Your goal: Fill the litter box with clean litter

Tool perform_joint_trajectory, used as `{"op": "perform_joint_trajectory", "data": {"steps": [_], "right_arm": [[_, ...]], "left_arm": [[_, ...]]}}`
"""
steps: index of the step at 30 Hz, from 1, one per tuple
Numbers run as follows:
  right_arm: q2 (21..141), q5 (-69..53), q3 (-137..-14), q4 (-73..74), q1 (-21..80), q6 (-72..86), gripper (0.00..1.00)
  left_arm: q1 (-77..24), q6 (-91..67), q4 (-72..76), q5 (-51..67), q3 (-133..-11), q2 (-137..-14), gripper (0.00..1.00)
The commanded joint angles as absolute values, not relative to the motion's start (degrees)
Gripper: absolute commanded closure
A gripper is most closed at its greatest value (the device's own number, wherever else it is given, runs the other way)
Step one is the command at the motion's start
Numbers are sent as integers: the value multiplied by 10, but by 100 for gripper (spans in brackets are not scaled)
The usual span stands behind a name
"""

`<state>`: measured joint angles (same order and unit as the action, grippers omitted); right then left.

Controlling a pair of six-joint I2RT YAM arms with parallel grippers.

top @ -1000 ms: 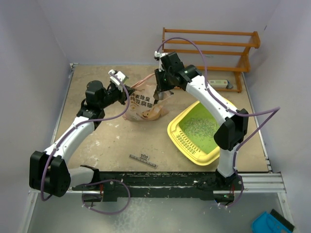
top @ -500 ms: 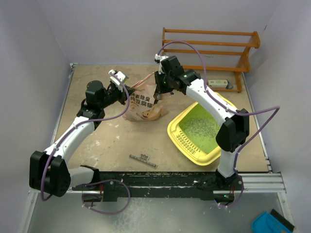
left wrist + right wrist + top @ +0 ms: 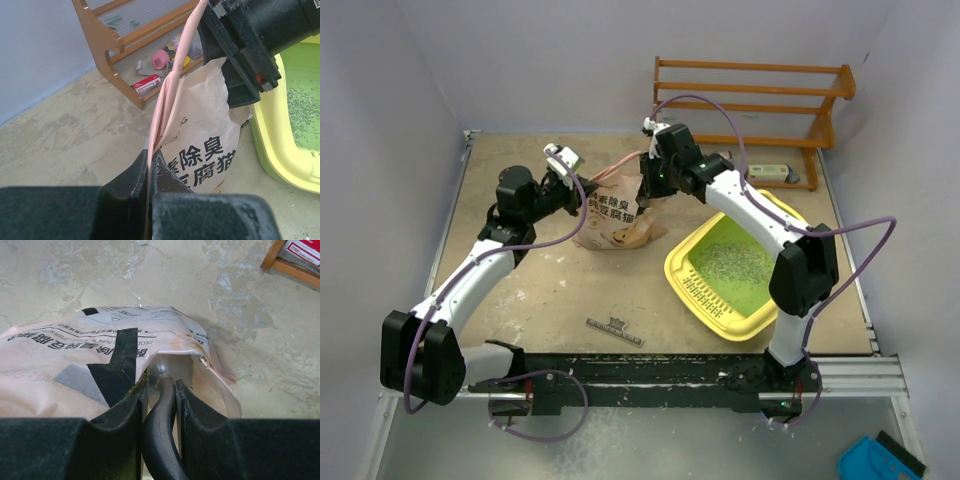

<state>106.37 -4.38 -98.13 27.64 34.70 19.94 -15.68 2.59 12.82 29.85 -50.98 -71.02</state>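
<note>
The yellow litter box point(image 3: 677, 262) lies right of centre, with clean litter point(image 3: 730, 262) scattered over its green floor; the left wrist view shows its wall point(image 3: 280, 165) and the granules point(image 3: 302, 107). A tan printed bag point(image 3: 615, 222) stands to its left. My left gripper point(image 3: 582, 192) is shut on the bag's pink top edge point(image 3: 165, 105). My right gripper point(image 3: 648, 195) reaches into the bag's mouth, shut on a scoop's black handle point(image 3: 162, 415). The silver bowl point(image 3: 172, 367) sits just inside the opening. The bag's contents are hidden.
A wooden rack point(image 3: 750, 100) stands at the back right with a white strip point(image 3: 768, 172) under it, plus a pink roll point(image 3: 160, 59) and a small box point(image 3: 147, 84). A flat metal piece point(image 3: 615, 330) lies near the front edge. Walls enclose the table.
My right wrist has come down a little above the bag's mouth. The left arm, the bag and the litter box have not moved.
</note>
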Motion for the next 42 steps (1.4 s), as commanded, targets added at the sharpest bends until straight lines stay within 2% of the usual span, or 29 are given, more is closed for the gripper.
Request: {"op": "perform_joint_trajectory", "data": {"steps": [1,20,28,42], "right_arm": [[1091,-104,-930,318,357,227,100],[1052,-259,-847,153,323,323,100],[1027,-320,-792,34,307,390,100],[996,-342,-774,-31,290,442,100]], "left_arm": [[-153,16,202,315,-526,-697,100],[-153,18,200,316,-527,-698,100],[-151,20,199,316,-527,-699,100],[-150,23,192,317,-532,-703,100]]}}
